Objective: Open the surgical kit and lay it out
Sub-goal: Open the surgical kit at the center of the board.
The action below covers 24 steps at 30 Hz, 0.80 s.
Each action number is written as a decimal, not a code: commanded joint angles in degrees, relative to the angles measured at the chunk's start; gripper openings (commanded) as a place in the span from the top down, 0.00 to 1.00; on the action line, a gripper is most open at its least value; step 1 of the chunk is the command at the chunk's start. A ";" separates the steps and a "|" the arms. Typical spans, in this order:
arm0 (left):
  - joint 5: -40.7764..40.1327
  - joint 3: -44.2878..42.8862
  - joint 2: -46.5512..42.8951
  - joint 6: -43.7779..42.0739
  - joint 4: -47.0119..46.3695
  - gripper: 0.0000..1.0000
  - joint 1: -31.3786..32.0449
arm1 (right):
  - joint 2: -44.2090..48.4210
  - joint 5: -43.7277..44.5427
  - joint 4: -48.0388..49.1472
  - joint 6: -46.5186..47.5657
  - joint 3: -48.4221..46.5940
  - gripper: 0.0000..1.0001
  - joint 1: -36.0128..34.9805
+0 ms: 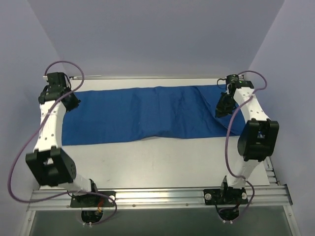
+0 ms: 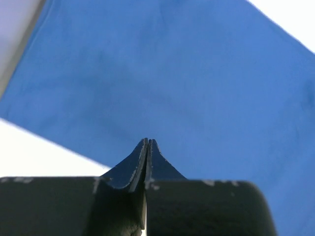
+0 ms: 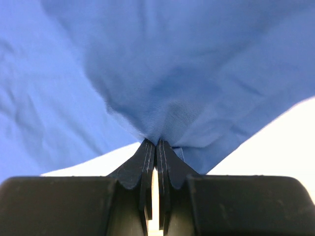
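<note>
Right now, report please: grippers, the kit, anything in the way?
Left gripper shut over blue cloth, grip unclear. Right gripper shut, pinching the cloth. Cloth spread across table; no tray or instruments seen. Nothing in the way.

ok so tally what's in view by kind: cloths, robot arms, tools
blue cloth: 1
robot arms: 2, left arm and right arm
tools: 0
total: 3

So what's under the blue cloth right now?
Around the blue cloth only white table shows, also beneath the end the right hand pinches up. Nothing else is visible; whatever lies under the rest is covered.
</note>
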State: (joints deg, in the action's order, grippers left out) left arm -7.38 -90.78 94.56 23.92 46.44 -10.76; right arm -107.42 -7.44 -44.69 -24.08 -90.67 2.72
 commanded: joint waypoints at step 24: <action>3.24 8.61 -27.86 -8.28 9.56 0.51 15.95 | 51.87 -0.29 -23.43 -4.83 38.81 1.00 -6.48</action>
State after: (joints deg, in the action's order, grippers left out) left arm -7.79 -78.17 65.76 16.03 57.65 4.47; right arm -58.35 -7.92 -63.29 -25.43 -53.56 -0.25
